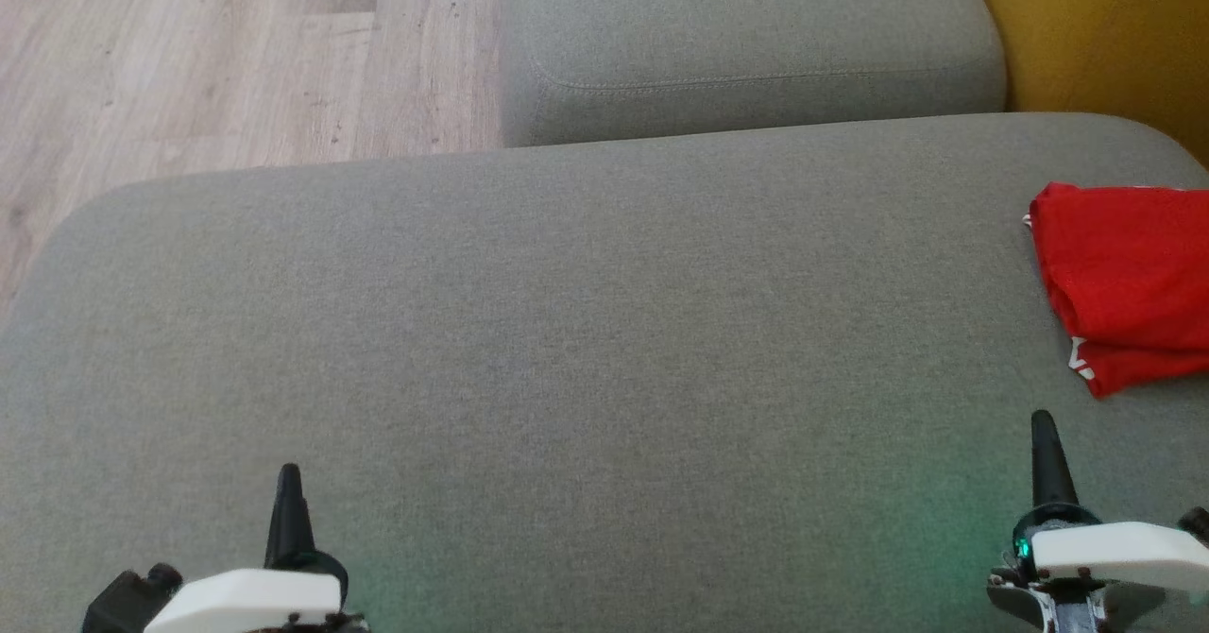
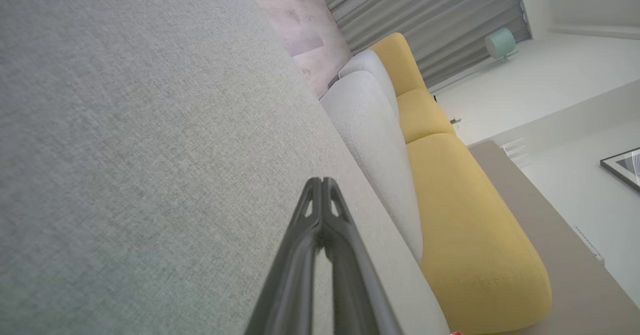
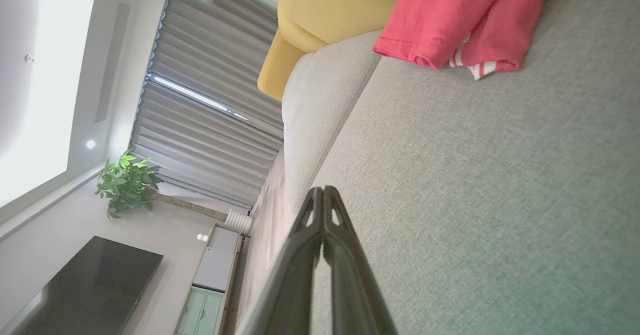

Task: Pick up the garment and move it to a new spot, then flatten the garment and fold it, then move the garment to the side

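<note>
Cushion (image 1: pixel 567 331) in grey fabric is spreading across the head view, with the red garment (image 1: pixel 1124 283) lying folded at its right edge, white-striped trim peeking from one corner. The left gripper (image 1: pixel 288 510) and right gripper (image 1: pixel 1044 453) are pointing forward over it, fingers pressed together, holding nothing, the right one near the garment but apart.

I am finding no words, numbers or brand marks that I can read. The red garment (image 1: pixel 1124 274) is showing a white striped marking (image 3: pixel 475 68) at its folded edge, but I am not making out any letters in it.
</note>
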